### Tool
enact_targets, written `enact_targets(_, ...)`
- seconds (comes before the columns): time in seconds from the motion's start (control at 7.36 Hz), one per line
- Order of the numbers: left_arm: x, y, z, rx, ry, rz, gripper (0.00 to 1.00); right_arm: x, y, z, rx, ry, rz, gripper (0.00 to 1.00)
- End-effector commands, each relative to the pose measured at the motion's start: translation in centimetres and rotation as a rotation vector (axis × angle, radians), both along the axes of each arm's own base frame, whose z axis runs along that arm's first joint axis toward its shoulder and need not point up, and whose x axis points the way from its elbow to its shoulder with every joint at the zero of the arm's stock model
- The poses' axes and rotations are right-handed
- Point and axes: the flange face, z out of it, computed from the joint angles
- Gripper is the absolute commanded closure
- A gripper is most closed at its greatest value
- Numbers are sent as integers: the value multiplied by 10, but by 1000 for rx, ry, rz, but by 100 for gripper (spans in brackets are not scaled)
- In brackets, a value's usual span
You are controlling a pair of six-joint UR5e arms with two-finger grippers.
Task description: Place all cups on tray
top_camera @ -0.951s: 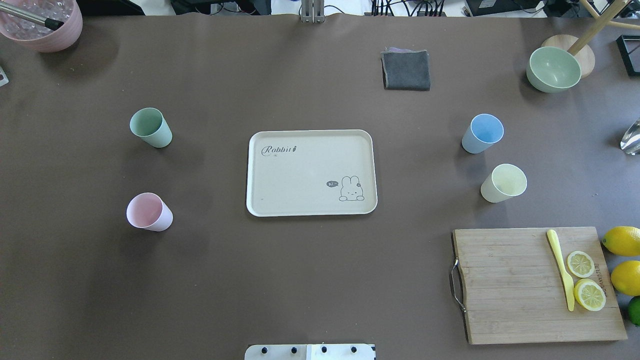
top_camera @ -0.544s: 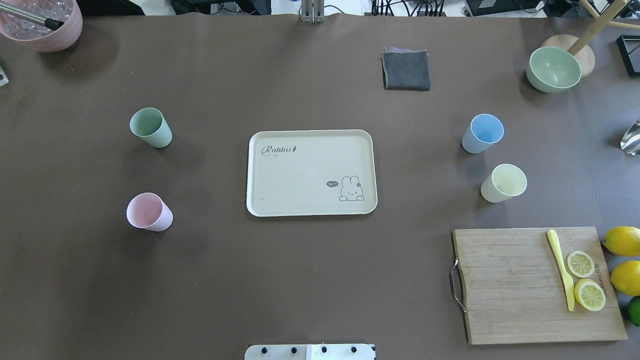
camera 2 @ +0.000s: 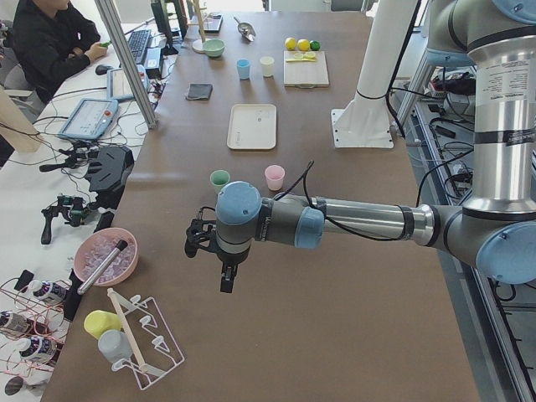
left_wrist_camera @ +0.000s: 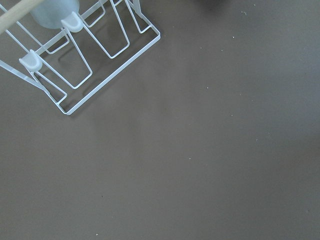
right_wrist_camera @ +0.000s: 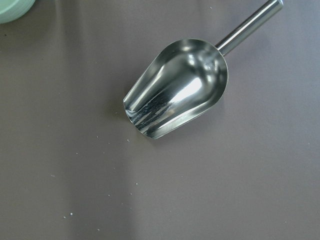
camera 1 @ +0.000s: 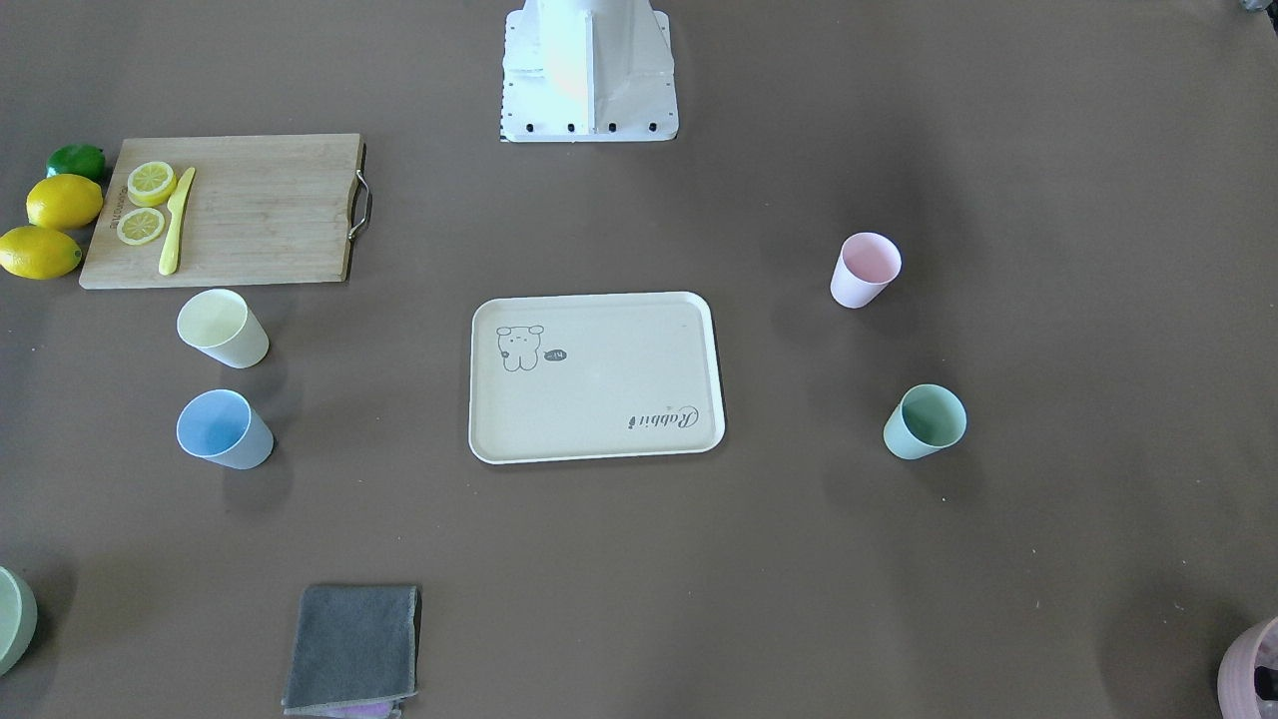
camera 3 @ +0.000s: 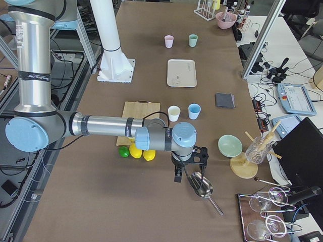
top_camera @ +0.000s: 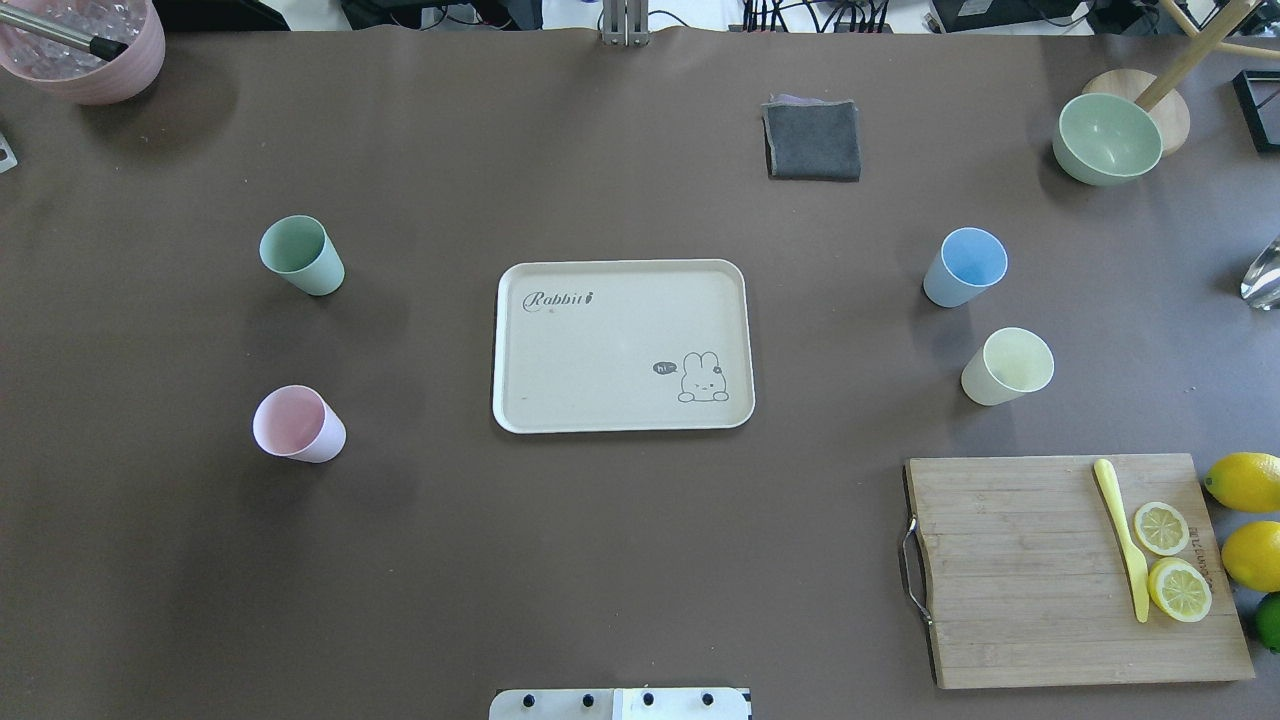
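The cream tray (top_camera: 600, 340) lies at the table's middle with nothing on it. A green cup (top_camera: 300, 255) and a pink cup (top_camera: 297, 423) stand upright to its left. A blue cup (top_camera: 965, 266) and a yellow cup (top_camera: 1008, 366) stand upright to its right. Neither gripper shows in the overhead or front view. My left gripper (camera 2: 224, 280) hangs over the table's left end, far from the cups. My right gripper (camera 3: 177, 175) hangs over the right end. I cannot tell whether either is open or shut.
A wooden cutting board (top_camera: 1030, 580) with lemon slices and a yellow knife lies front right, with lemons (top_camera: 1245, 480) beside it. A grey cloth (top_camera: 812, 140), a green bowl (top_camera: 1107, 138) and a pink bowl (top_camera: 85, 45) stand at the back. A metal scoop (right_wrist_camera: 175, 90) lies under the right wrist. A wire rack (left_wrist_camera: 75, 55) stands under the left wrist.
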Motion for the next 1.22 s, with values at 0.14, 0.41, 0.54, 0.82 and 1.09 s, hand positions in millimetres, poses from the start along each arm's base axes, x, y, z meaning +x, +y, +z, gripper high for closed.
enact_targets(0.14,-1,2,1,-2,0,-2,2,0,6,5,-8,1,0,0)
enact_targets(0.41,0,3,2,-4,8,-1,2,0,10,4,-6,-3,-3,0)
enact_targets(0.54,0,3,2,-2,8,0,2,0,9,4,-6,-3,-3,0)
enact_targets(0.82,1,-1,-1,0,9,1,2,-3,3,2,-2,-3,-8,0)
enact_targets(1.09,0,0,-8,25,8,7,2,-5,0,-7,5,-8,-1,0)
